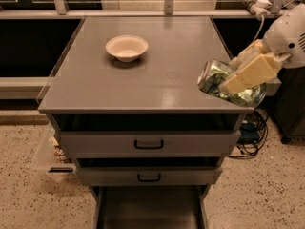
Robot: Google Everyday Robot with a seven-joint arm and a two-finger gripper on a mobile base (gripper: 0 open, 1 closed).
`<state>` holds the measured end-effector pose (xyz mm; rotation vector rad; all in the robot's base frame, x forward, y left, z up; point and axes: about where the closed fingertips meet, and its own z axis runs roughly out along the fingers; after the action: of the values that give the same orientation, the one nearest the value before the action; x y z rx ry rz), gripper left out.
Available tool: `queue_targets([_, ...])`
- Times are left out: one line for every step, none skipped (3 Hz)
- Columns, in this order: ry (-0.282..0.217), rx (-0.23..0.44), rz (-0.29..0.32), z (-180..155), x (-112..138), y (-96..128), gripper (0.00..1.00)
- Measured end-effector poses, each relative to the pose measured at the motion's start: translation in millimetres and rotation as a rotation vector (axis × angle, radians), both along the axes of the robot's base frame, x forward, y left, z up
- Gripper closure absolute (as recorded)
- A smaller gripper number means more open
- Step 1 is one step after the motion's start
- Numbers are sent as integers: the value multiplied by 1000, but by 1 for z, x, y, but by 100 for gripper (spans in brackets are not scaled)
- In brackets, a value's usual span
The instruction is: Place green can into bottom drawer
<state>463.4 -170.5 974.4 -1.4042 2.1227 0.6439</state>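
**Green Can and Bottom Drawer: Position and State**

The green can [211, 78] is a dented drink can, green with pale mottling and a silver end. It is tilted, silver end facing left, above the front right corner of the cabinet [167, 87]. The gripper [232, 78] holds it at that corner, beige fingers clamped across its body. The bottom drawer [148, 212], lowest of the cabinet's three, is a shallow dark grey tray, pulled out at the cabinet's base.
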Motion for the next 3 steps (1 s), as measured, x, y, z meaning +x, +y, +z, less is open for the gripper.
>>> queue_targets([-39,122,19,-17,-9,22,100])
queue_targets([-28,211,-88,-71,-19,17,100])
queue_targets([90,235,-189,-156,-39,6,100])
